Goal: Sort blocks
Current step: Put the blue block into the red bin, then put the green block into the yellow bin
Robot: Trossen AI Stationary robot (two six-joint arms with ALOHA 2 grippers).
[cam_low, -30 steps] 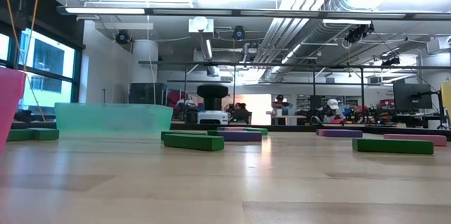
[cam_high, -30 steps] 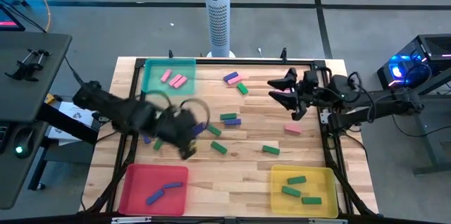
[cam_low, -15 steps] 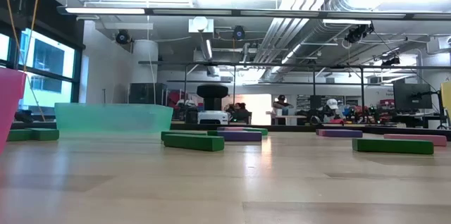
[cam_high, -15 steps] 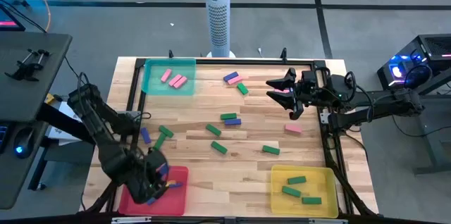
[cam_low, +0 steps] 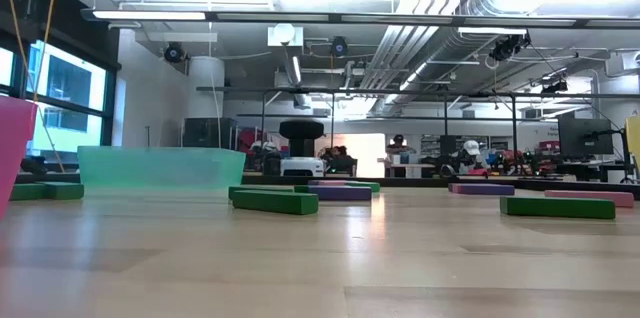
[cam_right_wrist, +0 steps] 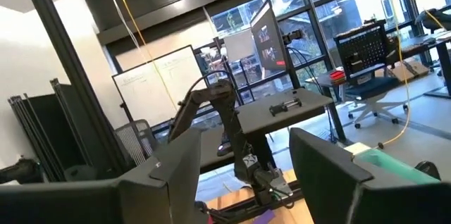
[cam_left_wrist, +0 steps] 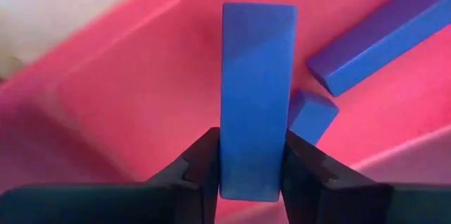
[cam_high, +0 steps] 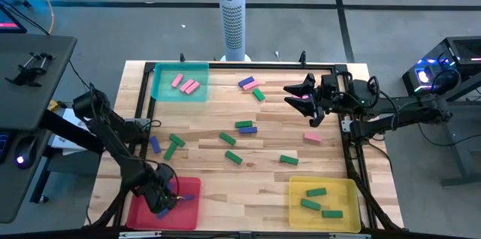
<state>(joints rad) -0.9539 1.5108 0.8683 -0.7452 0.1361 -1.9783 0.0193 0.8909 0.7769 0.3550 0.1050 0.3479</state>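
My left gripper point(cam_high: 162, 195) point(cam_left_wrist: 255, 166) hovers over the red tray point(cam_high: 143, 207), shut on a blue block point(cam_left_wrist: 257, 83). Two other blue blocks point(cam_left_wrist: 373, 37) lie flat on the tray floor. My right gripper point(cam_high: 302, 101) point(cam_right_wrist: 243, 164) waits open above the table's far right part, with a patch of pink point(cam_high: 301, 98) showing under it. Pink blocks point(cam_high: 185, 84) lie in the teal tray point(cam_high: 161, 89), green ones point(cam_high: 316, 201) in the yellow tray point(cam_high: 342, 188). Several loose blocks point(cam_high: 244, 126) lie flat on the table. In the low view a green block point(cam_low: 275, 201) lies nearest, and no gripper shows. My left gripper pinches the blue block by one short end point(cam_left_wrist: 255, 155) between its two fingers point(cam_left_wrist: 201, 164), which lie on its two long sides. The fingers point down from above, and the block sticks out sideways from them over the red tray floor. Whether its free end touches the tray I cannot tell.
Loose green, blue and pink blocks are scattered over the middle of the table, such as a pink one point(cam_high: 312, 137) and a green one point(cam_high: 288, 160). A white tower point(cam_high: 233, 13) stands beyond the far edge. Black frame rails run along the table's sides.
My left gripper has swept from the middle of the table toward the near left corner, carrying the blue block, and is still moving over the red tray. Over the last half second it has moved a little.
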